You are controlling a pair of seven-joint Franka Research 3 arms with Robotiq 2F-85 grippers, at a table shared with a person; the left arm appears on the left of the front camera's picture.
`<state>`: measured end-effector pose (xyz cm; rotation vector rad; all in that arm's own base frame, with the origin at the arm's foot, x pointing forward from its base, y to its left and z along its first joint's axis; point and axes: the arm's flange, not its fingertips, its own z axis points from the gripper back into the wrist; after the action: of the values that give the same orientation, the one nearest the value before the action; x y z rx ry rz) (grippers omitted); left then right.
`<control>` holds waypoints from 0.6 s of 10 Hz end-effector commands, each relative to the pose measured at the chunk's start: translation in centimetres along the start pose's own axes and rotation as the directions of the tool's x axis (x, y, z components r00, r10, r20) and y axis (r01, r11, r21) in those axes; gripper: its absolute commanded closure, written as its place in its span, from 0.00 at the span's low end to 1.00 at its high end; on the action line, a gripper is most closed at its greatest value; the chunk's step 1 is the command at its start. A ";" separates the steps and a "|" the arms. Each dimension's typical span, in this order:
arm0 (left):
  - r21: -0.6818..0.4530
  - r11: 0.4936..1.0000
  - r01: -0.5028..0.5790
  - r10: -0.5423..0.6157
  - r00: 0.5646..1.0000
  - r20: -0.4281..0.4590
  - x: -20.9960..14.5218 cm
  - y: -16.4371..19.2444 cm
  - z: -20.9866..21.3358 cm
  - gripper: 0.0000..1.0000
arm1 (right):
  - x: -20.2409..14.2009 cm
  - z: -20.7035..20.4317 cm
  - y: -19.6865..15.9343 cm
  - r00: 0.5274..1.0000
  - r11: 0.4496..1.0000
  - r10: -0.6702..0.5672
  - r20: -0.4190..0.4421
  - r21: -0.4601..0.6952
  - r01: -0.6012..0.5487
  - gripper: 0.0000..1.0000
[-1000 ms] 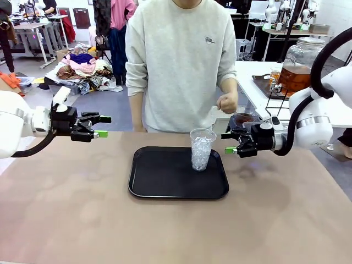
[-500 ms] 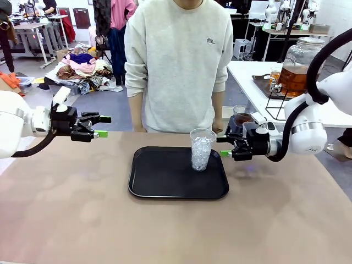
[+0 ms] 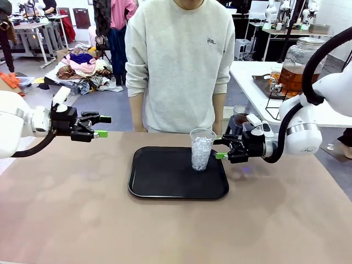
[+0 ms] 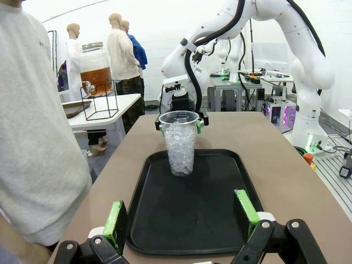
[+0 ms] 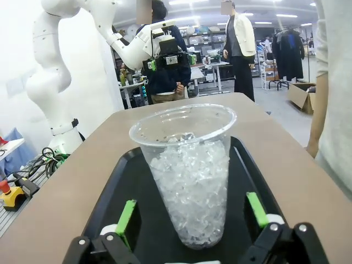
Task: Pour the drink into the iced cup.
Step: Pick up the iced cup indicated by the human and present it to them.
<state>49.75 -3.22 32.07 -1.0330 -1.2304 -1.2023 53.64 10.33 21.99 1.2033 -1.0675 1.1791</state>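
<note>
While the jar (image 3: 304,52) holds amber drink (image 3: 296,78), the cup (image 3: 203,133) holds ice (image 3: 201,154)

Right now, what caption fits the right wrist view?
The right gripper, fingers open, faces the ice-filled cup on the black tray.

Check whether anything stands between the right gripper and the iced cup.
Nothing visible does. The open right gripper sits just beside the iced cup on the black tray, fingers pointed at the cup, and the gap between them is free.
</note>
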 end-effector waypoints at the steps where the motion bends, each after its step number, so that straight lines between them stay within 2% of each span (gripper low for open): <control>1: 0.007 1.000 0.002 -0.002 1.000 0.007 0.2 0.0 -0.1 0.00 | -0.1 -1.0 0.0 0.999 0.999 0.042 0.009 -0.026 -0.042 0.00; 6: 0.007 1.000 0.002 -0.002 1.000 0.007 0.2 0.0 -0.1 0.00 | 0.0 -1.7 -0.1 0.999 0.999 0.046 0.007 -0.023 -0.046 0.00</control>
<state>49.75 -3.22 32.07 -1.0330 -1.2303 -1.2023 53.51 11.26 21.99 1.2077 -1.0667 1.1947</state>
